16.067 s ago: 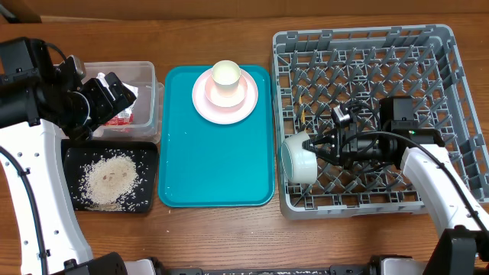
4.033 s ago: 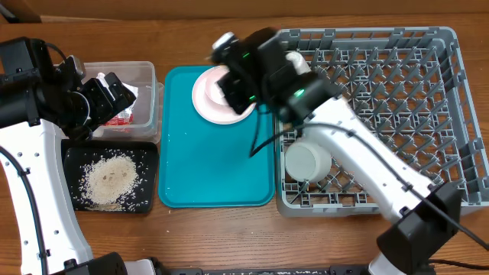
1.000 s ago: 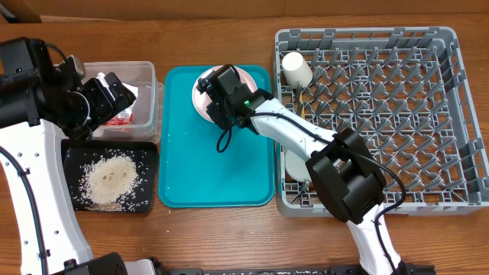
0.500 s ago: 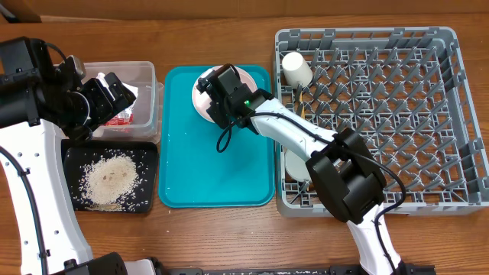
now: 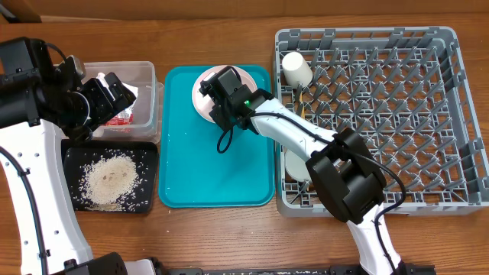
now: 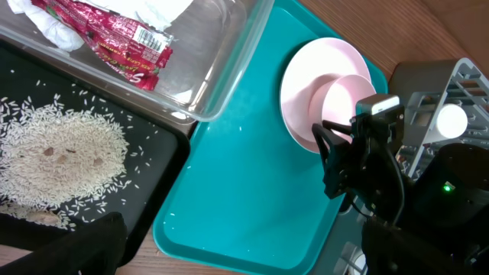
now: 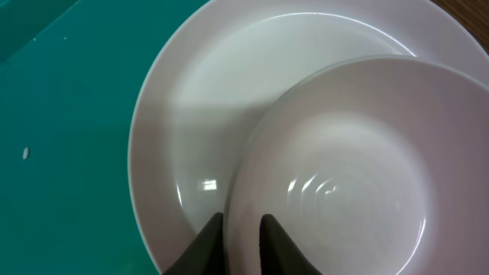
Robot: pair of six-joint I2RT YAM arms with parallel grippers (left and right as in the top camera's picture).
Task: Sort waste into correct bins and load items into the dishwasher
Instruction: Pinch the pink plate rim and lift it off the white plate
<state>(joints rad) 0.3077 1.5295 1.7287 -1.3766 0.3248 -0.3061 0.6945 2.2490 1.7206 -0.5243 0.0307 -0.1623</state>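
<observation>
A pink bowl (image 7: 344, 176) sits on the round pale pink plate (image 7: 206, 99) at the far end of the teal tray. My right gripper (image 7: 243, 229) is closing on the bowl's near rim, one finger inside and one outside. In the overhead view the right gripper (image 5: 218, 90) covers most of the bowl. The cream cup (image 5: 296, 69) lies in the grey rack (image 5: 382, 114) at its far left corner, and the grey-green bowl (image 5: 294, 164) stands near the front left. My left gripper (image 5: 111, 92) hovers open over the clear tub (image 5: 149, 76), holding nothing.
The tub holds the red wrapper (image 6: 122, 46) and white tissue (image 6: 164, 9). Rice (image 5: 111, 179) is piled in the black tray (image 5: 72, 153). The teal tray (image 5: 214, 160) lies between the bins and the rack. A few grains dot it.
The cup went from the plate stack into the rack. My right gripper came back to the plate and is closing on the bowl's rim. Over the last second it barely shifted.
</observation>
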